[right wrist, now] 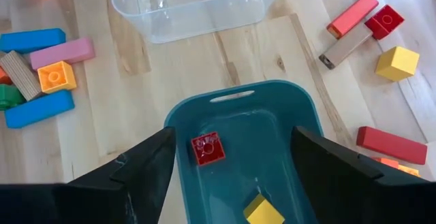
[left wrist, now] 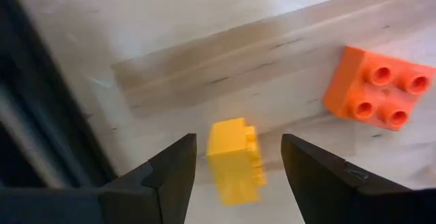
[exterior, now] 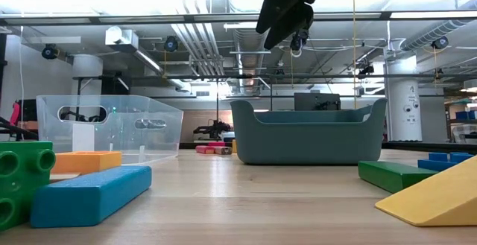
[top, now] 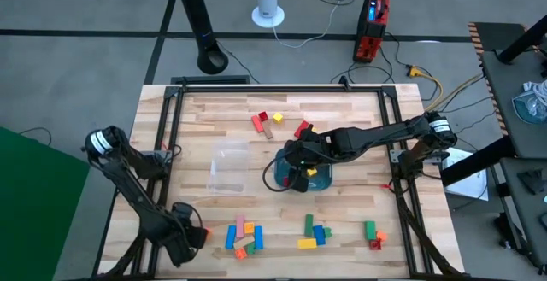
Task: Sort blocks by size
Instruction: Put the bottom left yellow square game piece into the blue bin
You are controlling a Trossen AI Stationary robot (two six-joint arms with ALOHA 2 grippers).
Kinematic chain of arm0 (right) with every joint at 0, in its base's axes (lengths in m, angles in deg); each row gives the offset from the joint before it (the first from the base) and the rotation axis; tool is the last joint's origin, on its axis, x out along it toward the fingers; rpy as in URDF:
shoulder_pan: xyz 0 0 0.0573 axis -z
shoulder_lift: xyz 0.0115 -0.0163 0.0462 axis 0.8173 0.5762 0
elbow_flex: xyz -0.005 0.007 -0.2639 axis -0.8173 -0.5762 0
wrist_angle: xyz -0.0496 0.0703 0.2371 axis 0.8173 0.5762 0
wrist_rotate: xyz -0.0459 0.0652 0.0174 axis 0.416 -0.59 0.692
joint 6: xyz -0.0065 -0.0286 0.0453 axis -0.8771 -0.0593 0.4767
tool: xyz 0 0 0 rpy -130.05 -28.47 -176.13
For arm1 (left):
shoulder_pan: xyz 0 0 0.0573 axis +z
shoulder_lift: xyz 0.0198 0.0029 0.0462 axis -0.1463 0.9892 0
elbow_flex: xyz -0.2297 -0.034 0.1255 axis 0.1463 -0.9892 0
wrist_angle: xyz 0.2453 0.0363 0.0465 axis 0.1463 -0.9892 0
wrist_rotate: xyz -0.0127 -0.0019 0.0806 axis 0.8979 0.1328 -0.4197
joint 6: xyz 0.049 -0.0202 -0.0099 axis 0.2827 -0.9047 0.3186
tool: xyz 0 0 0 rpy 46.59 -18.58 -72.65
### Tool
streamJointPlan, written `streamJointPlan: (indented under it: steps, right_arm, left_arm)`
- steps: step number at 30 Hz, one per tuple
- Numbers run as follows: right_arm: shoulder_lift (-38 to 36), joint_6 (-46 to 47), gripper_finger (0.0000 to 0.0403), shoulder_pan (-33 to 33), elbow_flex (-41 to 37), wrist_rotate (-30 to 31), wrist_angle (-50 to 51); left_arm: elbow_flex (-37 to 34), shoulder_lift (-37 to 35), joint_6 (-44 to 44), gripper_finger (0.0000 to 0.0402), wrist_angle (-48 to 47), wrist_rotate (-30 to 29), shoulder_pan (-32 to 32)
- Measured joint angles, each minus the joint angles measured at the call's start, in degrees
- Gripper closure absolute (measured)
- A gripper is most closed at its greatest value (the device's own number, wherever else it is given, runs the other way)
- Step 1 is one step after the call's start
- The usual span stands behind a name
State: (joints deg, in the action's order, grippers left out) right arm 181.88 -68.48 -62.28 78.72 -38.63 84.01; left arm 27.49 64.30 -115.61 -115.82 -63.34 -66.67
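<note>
Presently, the right gripper is being held above the teal tray, near the table's middle; its fingers are being kept spread wide with nothing between them. Inside the tray, two blocks are being shown by the right wrist view: a red studded cube and a yellow cube; from the low view the tray's wall is hiding them both.

The left gripper is being kept low at the table's near left corner, close to the frame rail. Its fingers are being held apart, gripping nothing, with a small yellow block lying between them on the wood and an orange four-stud block lying apart from it; neither can be picked out with certainty from above.

A clear container is being shown standing just left of the tray, with bare wood between it and the near-edge clusters. Blocks on the table are being counted from above: roughly five at the far group, about six in the near left cluster, about four in the near middle cluster, and two or three in the near right one
</note>
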Motion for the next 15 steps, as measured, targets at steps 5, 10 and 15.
streamJointPlan:
  steps: [5, 10, 15]
  right_arm:
    - [0.02, 0.01, 0.0133, 0.00, 0.00, 0.02, 0.00]
    - [0.02, 0.02, 0.0140, 0.00, 0.00, 0.02, -0.02]
    - [0.04, 0.01, 0.0134, 0.00, 0.00, 0.37, -0.09]
  left_arm:
    - [0.05, 0.82, -0.32, 0.0200, 2.59, -0.40, -0.49]
    - [0.10, 1.10, -1.86, 0.0200, 4.20, -0.90, -1.61]
    - [-0.57, 1.08, -1.99, 0.0201, 4.38, -1.05, -1.86]
